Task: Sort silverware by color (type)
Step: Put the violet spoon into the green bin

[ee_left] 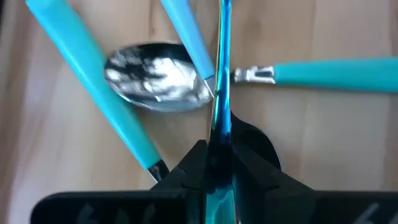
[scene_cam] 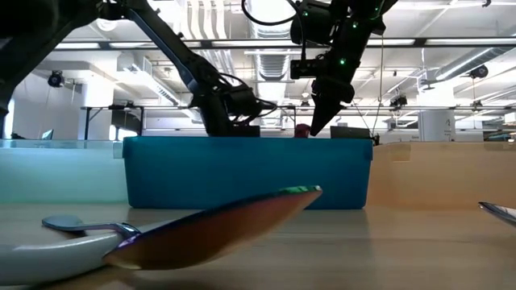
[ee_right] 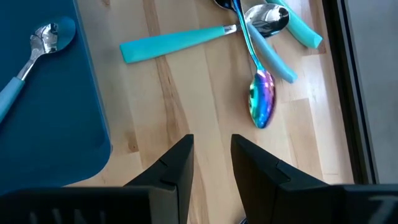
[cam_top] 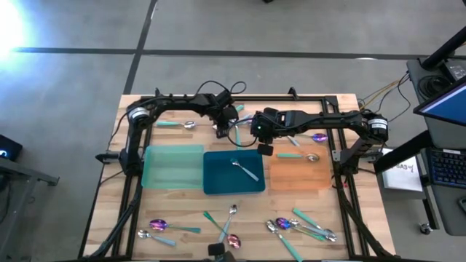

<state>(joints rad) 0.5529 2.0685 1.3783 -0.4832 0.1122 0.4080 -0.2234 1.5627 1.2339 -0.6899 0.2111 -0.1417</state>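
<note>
Jaws on your left gripper (ee_left: 219,163) pinch the thin handle of an iridescent spoon (ee_right: 262,99) at the far side of the worktop (cam_top: 189,211), among teal-handled spoons (ee_left: 93,74). Your right gripper (ee_right: 211,163) hovers nearby over bare wood, jaws apart, holding nothing. By my reading you're early on: the teal tray (cam_top: 218,185) holds one spoon, the orange tray (cam_top: 291,177) one or two, the green tray (cam_top: 171,171) none. Most silverware still lies scattered along the near edge.

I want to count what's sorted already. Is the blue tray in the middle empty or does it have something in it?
Not empty. The blue tray holds one light-blue-handled spoon, seen lying inside it from above; the right wrist view shows its bowl there too.
</note>
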